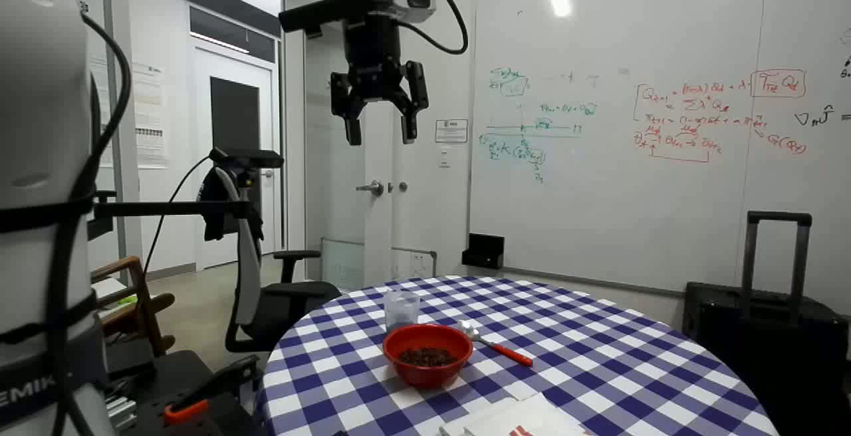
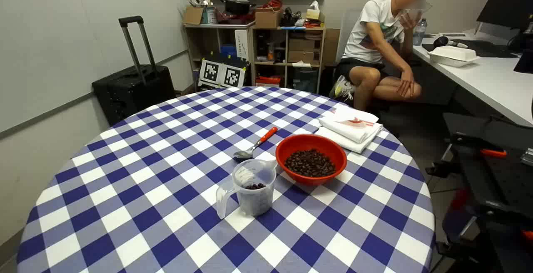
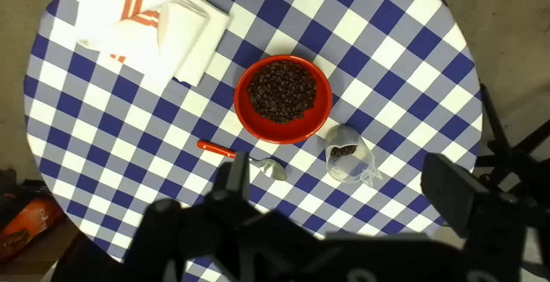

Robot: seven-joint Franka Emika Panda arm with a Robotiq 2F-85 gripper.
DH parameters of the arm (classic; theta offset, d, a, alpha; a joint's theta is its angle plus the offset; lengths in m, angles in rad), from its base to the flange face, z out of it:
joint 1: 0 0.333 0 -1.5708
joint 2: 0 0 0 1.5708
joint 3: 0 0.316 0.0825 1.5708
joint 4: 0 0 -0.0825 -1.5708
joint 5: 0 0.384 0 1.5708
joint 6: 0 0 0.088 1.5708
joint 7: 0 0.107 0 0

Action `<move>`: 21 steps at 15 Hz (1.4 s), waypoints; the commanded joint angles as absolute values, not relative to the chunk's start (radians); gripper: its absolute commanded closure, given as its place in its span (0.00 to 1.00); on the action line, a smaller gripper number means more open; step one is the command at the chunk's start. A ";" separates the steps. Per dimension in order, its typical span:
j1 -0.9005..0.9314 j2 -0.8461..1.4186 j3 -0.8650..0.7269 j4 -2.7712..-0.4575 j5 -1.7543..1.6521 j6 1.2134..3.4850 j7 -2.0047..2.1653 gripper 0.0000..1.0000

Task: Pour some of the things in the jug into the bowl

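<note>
The clear plastic jug (image 2: 256,200) stands upright on the checkered table (image 2: 166,189), with a few dark beans at its bottom and its handle pointing away from the bowl. It also shows in an exterior view (image 1: 401,310) and in the wrist view (image 3: 343,135). The red bowl (image 2: 306,179) stands beside the jug, apart from it, and holds many dark beans (image 3: 282,90). It also shows in an exterior view (image 1: 429,376) and in the wrist view (image 3: 281,135). My gripper (image 1: 381,138) is open and empty, high above the table. In the wrist view, the jug lies between its spread fingers (image 3: 339,172).
A spoon with a red handle (image 2: 263,137) lies beside the bowl and jug. A folded white towel with red stripes (image 2: 349,129) lies near the table edge, close to the bowl. An office chair (image 1: 286,296) and a black case (image 1: 764,329) stand around the table. A person (image 2: 377,35) sits beyond it.
</note>
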State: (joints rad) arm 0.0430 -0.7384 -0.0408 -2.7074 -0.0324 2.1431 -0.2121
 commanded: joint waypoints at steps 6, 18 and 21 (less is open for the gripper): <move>0.075 -0.575 -0.035 -2.560 -0.118 2.092 -0.330 0.00; 0.111 0.006 0.023 -2.153 -0.171 2.153 -0.520 0.00; 0.112 0.092 0.063 -2.088 -0.174 2.159 -0.506 0.00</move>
State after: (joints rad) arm 0.1096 -0.0020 0.0326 -2.1786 -0.1740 2.1577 -0.5000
